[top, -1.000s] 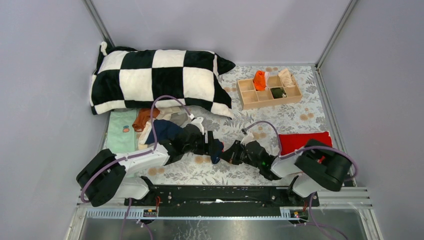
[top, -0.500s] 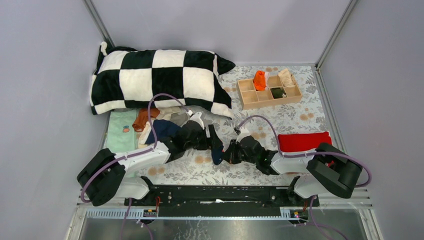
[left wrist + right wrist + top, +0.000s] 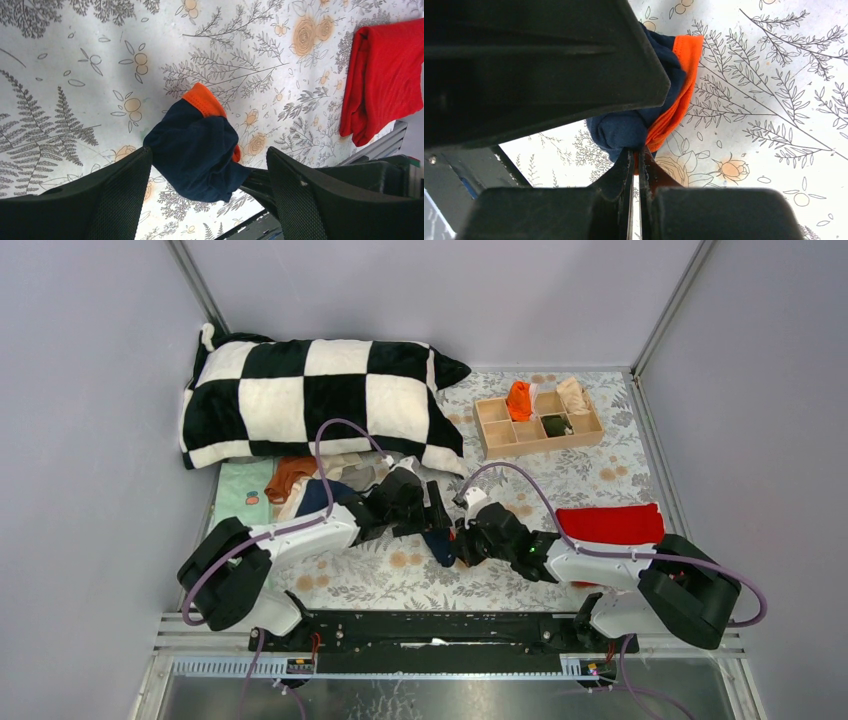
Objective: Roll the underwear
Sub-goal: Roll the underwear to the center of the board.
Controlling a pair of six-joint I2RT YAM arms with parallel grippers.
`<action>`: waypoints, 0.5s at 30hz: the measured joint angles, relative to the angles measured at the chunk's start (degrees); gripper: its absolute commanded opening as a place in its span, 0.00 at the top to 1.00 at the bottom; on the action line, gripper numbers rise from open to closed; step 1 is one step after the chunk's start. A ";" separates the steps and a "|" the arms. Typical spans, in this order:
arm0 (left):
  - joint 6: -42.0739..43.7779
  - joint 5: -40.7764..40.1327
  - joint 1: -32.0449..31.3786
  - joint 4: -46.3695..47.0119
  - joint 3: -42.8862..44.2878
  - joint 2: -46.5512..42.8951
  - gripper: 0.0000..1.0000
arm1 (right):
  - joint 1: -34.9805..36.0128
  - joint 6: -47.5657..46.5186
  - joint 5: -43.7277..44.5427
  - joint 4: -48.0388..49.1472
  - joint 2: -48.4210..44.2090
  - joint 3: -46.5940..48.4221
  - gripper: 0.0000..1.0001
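The navy underwear with orange trim (image 3: 438, 546) is bunched into a small bundle on the flowered table cover between the two arms. In the left wrist view the bundle (image 3: 192, 150) hangs between the wide-open fingers of my left gripper (image 3: 209, 152), which straddles it. My right gripper (image 3: 640, 152) is shut on the bundle's lower edge, where navy cloth (image 3: 624, 130) meets orange trim (image 3: 674, 105). In the top view the left gripper (image 3: 433, 520) and right gripper (image 3: 460, 540) meet at the bundle. More underwear, rust-brown, navy and beige, lies in a pile (image 3: 305, 485) behind the left arm.
A wooden divided box (image 3: 495, 437) at the back right holds an orange roll (image 3: 518, 400), a beige piece (image 3: 572, 395) and a dark roll (image 3: 555, 425). A red cloth (image 3: 608, 523) lies behind the right arm. The checked pillow (image 3: 320, 400) and a mint cloth (image 3: 243, 502) are at the left.
Both grippers have moved a little. The left gripper shifted right over the bundle. The right arm turned, holding the navy bundle.
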 measured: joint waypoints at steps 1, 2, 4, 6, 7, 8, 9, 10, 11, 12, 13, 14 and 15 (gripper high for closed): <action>-0.37 0.04 0.00 -0.31 0.04 0.20 0.11 | 0.00 -0.90 -0.04 -0.20 -0.11 0.04 1.00; -0.85 0.17 0.00 -0.59 0.04 0.28 0.11 | 0.00 -1.79 -0.04 -0.42 -0.17 0.11 1.00; -1.44 0.48 0.02 -0.72 0.04 0.35 0.11 | 0.00 -3.26 -0.09 -0.83 -0.28 0.26 1.00; -2.32 0.92 0.09 -0.72 0.07 0.55 0.10 | 0.00 -4.66 -0.09 -1.33 -0.48 0.39 1.00; -2.49 1.11 0.13 -0.76 0.07 0.63 0.10 | 0.00 -5.42 -0.04 -1.64 -0.59 0.52 1.00; -2.86 1.46 0.13 -1.07 0.26 0.90 0.10 | 0.02 -5.88 -0.04 -1.75 -0.66 0.57 1.00; -3.21 1.84 0.13 -1.42 0.57 1.25 0.10 | 0.02 -6.60 0.00 -2.01 -0.79 0.61 1.00; -3.67 2.14 0.17 -1.73 0.98 1.68 0.10 | 0.02 -7.21 0.00 -2.25 -0.94 0.63 1.00; -4.07 2.38 0.20 -1.92 1.27 2.03 0.09 | 0.04 -7.69 0.02 -2.47 -1.09 0.66 1.00; -4.59 2.71 0.24 -2.27 1.60 2.36 0.09 | 0.04 -8.24 0.22 -2.78 -1.25 0.68 1.00; -5.03 2.93 0.24 -2.56 1.73 2.56 0.09 | 0.04 -8.63 0.48 -3.02 -1.44 0.70 1.00; -5.40 3.10 0.33 -2.86 1.79 2.60 0.09 | 0.07 -8.96 0.90 -3.30 -1.62 0.72 1.00; -5.99 3.28 0.39 -3.28 1.79 2.60 0.09 | 0.11 -9.31 1.42 -3.58 -1.75 0.74 1.00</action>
